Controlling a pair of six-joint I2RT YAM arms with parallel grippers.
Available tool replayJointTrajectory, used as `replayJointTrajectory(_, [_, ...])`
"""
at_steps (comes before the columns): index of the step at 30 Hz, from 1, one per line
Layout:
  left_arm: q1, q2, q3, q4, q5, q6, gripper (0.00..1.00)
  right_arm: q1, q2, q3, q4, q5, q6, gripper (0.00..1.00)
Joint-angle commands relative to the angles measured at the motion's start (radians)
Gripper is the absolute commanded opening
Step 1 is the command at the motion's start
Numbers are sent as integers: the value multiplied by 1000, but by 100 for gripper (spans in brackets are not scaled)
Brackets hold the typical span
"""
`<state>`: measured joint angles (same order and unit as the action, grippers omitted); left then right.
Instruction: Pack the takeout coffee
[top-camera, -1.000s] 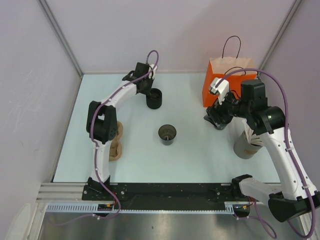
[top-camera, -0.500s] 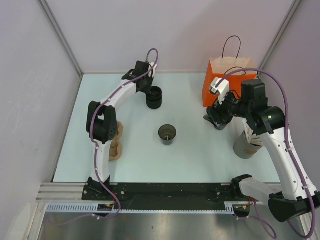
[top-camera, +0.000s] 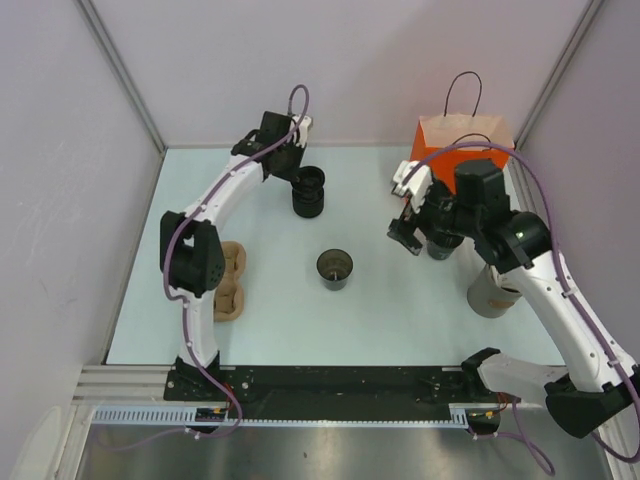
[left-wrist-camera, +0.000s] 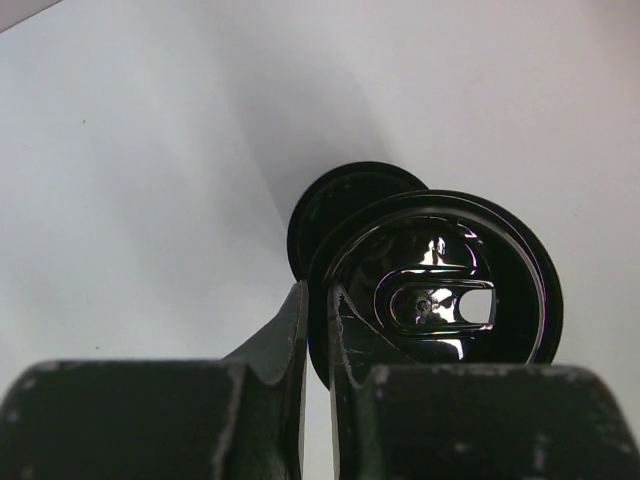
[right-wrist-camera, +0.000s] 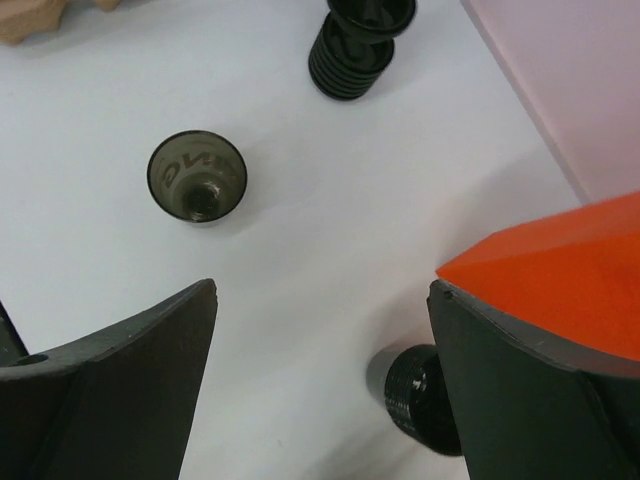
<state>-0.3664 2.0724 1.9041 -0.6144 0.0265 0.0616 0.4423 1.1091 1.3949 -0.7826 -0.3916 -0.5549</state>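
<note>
My left gripper (top-camera: 298, 170) (left-wrist-camera: 318, 296) is shut on the rim of a glossy black lid (left-wrist-camera: 435, 290) from a ribbed stack of black lids at the back of the table. This stack stands upright and also shows in the right wrist view (right-wrist-camera: 352, 55). A black cup (top-camera: 335, 268) (right-wrist-camera: 197, 176) stands open without a lid at mid-table. A second black cup (top-camera: 440, 246) (right-wrist-camera: 425, 400) stands by the orange bag. My right gripper (top-camera: 415, 222) (right-wrist-camera: 322, 290) is open and empty, above and just left of that second cup.
An orange paper bag (top-camera: 460, 165) (right-wrist-camera: 560, 270) with handles stands at the back right. A grey tub (top-camera: 492, 290) sits at the right, under my right arm. A brown pulp cup tray (top-camera: 230, 282) (right-wrist-camera: 30, 15) lies at the left beside the left arm.
The left gripper has lifted a lid up off the stack of black lids. The right gripper has moved left off the cup by the bag, which now shows.
</note>
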Motion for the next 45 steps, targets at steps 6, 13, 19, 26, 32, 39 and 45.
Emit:
replayJointTrajectory(6, [-2,-212,13,-150,203,-43,1,307,67,19,68,330,-249,93])
replayJointTrajectory(13, [-14,-236,41,-255,138,-124,0,461,169,23,161,529,-289,91])
replayJointTrajectory(19, [-40,-225,39,-381,93,-155,0,571,293,36,301,726,-378,90])
replayJointTrajectory(26, [-49,-267,12,-426,128,-152,0,615,448,65,457,787,-435,87])
replayJointTrajectory(32, [-49,-301,-23,-420,179,-148,0,616,537,81,560,787,-453,80])
replayJointTrajectory(39, [-49,-325,-30,-420,260,-143,0,596,574,82,618,775,-462,70])
replayJointTrajectory(45, [-49,-345,-42,-418,289,-138,0,579,583,81,628,770,-462,43])
